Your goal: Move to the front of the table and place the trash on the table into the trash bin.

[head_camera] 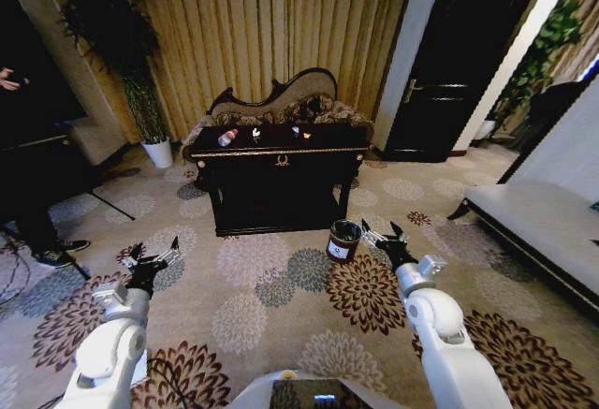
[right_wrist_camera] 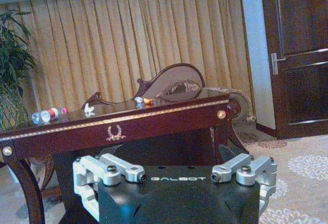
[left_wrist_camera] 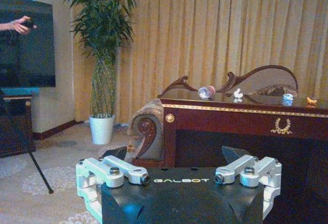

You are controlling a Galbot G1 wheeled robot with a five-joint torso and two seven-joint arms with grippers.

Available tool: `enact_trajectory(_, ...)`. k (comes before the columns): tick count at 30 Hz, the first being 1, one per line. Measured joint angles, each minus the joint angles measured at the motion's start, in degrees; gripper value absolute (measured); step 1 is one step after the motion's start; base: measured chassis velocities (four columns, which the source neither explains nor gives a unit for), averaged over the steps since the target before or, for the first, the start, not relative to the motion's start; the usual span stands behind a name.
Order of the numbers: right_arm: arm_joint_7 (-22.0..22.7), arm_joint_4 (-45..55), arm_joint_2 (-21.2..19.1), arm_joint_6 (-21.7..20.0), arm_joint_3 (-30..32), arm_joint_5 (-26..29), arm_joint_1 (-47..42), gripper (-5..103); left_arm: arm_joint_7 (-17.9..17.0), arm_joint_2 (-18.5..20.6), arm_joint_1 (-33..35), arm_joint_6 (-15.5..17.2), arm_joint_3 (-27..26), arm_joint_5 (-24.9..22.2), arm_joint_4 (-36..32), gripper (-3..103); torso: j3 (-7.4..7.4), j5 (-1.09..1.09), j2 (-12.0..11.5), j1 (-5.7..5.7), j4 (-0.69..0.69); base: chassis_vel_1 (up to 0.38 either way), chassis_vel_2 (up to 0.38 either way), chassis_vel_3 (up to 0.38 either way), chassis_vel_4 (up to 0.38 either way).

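We stand back from the counter. The bottle lies on its side at its left end, scraps mid-top, and the trash bin stands on the carpet before it. Left pincer and right pincer hover spread, empty. We judge the bottle light, slick and crushable; grip mid-body.

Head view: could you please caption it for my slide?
Both open grippers, left and right, face the table beside the trash bin.

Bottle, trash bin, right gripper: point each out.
Bottle (head_camera: 227,137), head view, mid-body, lying on table top.
Trash bin (head_camera: 343,240), head view, side wall, on the carpet.
Right gripper (head_camera: 385,237), head view, between open fingertips.
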Motion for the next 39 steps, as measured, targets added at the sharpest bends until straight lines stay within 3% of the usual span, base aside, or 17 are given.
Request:
enact_trajectory(18, 0.0, -0.26, -0.34, -0.73, 0.51, 0.17, -0.64, 100, 0.13, 0.94, -1.46, -0.39, -0.78, 1.26, 0.53, 100, -0.01, 0.0, 0.01, -0.02, 0.0, -0.024, 0.022, 0.024, -0.025)
enact_trajectory(39, 0.0, -0.47, -0.4, -0.22, 0.66, 0.24, -1.19, 100, 1.19, 0.75, -0.55, -0.76, -1.15, 1.14, 0.86, 100, 0.0, 0.0, 0.0, 0.0, 0.01, -0.182, 0.181, 0.184, -0.192)
